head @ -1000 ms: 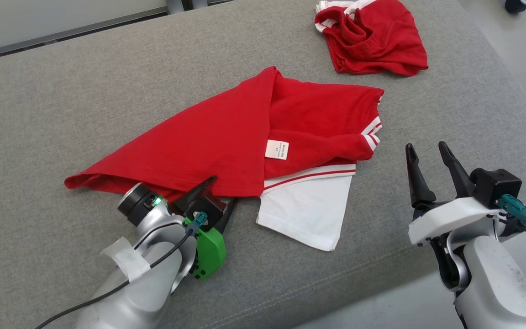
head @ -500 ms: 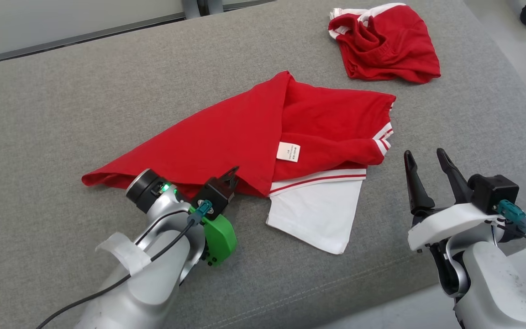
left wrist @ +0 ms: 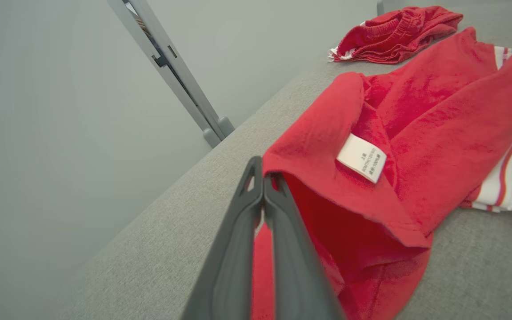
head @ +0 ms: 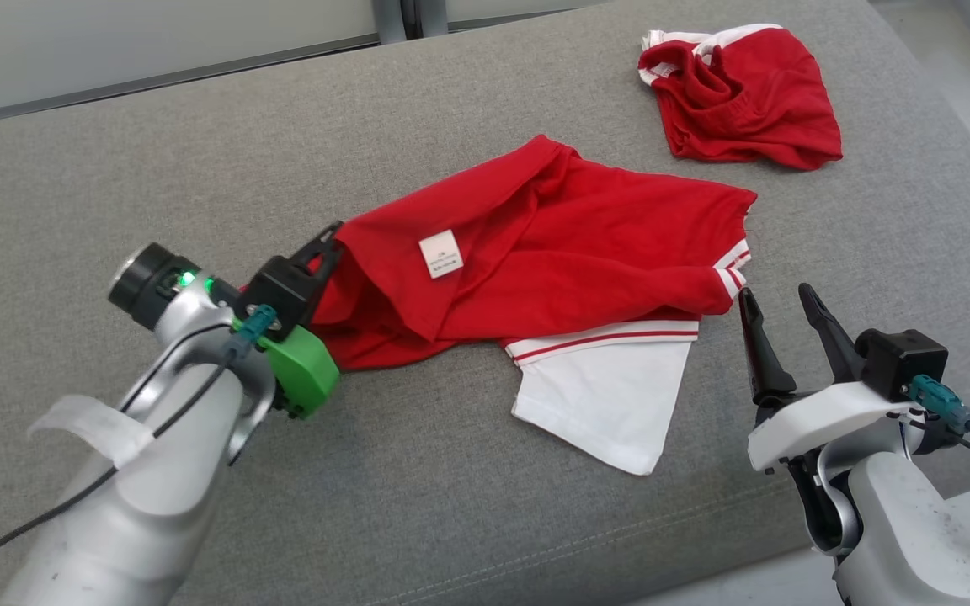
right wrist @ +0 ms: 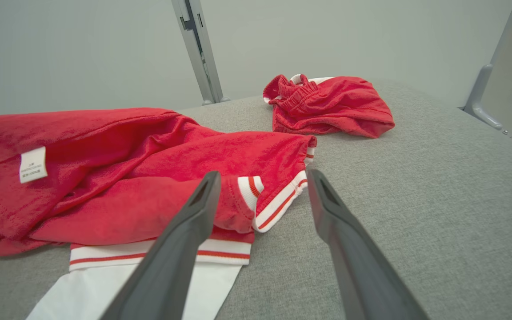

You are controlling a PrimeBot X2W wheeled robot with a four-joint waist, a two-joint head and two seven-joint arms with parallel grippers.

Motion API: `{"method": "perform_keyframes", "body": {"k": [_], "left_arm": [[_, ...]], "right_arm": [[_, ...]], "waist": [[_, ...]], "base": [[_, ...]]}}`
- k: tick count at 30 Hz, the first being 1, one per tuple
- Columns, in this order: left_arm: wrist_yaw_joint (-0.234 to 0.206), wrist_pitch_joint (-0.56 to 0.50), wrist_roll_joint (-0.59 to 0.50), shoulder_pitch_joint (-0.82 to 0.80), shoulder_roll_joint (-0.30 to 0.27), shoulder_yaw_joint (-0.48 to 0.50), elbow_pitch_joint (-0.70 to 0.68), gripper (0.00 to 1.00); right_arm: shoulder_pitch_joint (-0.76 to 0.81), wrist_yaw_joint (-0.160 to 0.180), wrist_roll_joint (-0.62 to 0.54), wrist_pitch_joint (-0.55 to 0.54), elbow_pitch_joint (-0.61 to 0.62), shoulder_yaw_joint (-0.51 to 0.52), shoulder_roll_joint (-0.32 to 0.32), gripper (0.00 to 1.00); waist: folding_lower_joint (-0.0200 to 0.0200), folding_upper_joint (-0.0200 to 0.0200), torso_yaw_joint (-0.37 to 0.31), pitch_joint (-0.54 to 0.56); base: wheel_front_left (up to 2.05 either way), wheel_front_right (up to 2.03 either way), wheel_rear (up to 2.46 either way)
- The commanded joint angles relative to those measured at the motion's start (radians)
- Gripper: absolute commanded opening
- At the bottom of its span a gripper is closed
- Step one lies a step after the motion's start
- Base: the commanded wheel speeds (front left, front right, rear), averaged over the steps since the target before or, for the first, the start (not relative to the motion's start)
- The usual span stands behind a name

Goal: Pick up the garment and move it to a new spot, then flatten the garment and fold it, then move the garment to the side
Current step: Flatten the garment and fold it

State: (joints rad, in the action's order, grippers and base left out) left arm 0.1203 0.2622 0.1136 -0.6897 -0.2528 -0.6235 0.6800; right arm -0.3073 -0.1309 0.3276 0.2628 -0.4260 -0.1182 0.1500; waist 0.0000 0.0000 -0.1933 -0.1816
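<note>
Red garment point(head: 552, 244) bunches on the grey cushion point(head: 451, 488) as my left gripper point(head: 329, 240), clamped shut, pinches its left edge. My right gripper point(head: 774, 295) hovers spread wide and empty beside the striped sleeve point(head: 733, 257). I judge this the flattening step; next calls for drawing the held edge out to the left to spread the cloth.

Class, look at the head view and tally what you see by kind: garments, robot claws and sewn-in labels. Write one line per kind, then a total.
Garments: 2 (red-and-white garment, bunched red garment)
Claws: 2 (left claw, shut on the red-and-white garment; right claw, open)
Labels: 1 (white label)
Total: 5
</note>
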Motion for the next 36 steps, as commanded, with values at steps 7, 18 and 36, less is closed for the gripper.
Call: {"method": "perform_keyframes", "body": {"k": [7,18,36], "left_arm": [[0.009,0.002,0.081,-0.087,-0.095,0.017,0.025,0.00],[0.010,0.002,0.285,-0.282,-0.287,-0.198,0.065,0.00],[-0.031,0.002,0.299,-0.388,-0.440,-0.224,0.161,0.00]], "right_arm": [[-0.008,0.000,0.013,0.004,-0.007,-0.017,0.000,1.00],[-0.047,0.000,0.022,0.004,-0.014,-0.037,-0.010,1.00],[-0.066,0.000,0.012,0.004,0.001,-0.025,-0.013,1.00]], "waist": [[0.0000,0.0000,-0.016,-0.015],[0.0000,0.0000,-0.085,-0.059],[0.0000,0.0000,-0.124,-0.111]], "base": [[0.00,0.00,0.00],[0.00,0.00,0.00],[0.00,0.00,0.00]]}}
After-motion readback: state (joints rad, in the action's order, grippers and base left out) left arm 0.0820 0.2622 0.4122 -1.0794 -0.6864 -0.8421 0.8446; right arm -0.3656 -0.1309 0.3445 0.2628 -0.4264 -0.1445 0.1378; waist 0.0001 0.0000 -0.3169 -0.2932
